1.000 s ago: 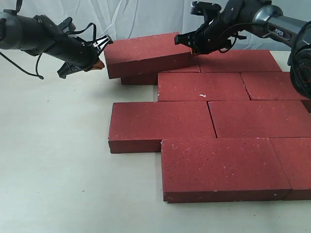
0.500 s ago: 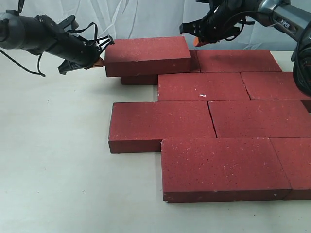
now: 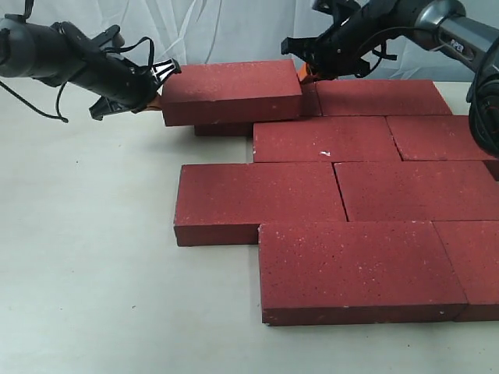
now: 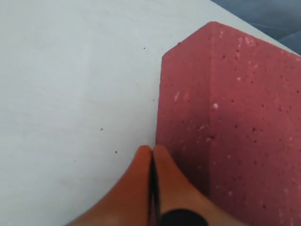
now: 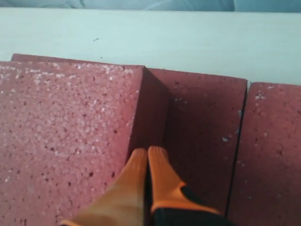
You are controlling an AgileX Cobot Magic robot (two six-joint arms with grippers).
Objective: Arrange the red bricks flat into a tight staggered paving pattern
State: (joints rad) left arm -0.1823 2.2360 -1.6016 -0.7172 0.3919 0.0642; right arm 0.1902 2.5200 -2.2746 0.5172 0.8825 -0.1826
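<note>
Red brick (image 3: 232, 92) rests atop a lower brick (image 3: 222, 128) near the table's (image 3: 93, 257) far edge, left gripper (image 3: 158, 97) and right gripper (image 3: 306, 74) both pinched closed against its ends; uneven pushing could skew it off

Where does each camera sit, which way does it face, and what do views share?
Exterior: raised, off the arms, facing across paved bricks to the backdrop; both arms show.
Left wrist: on its arm, past the shut left end effector onto the stacked brick's end.
Right wrist: past the shut right end effector onto that brick's other end.
Shared: that brick.
</note>
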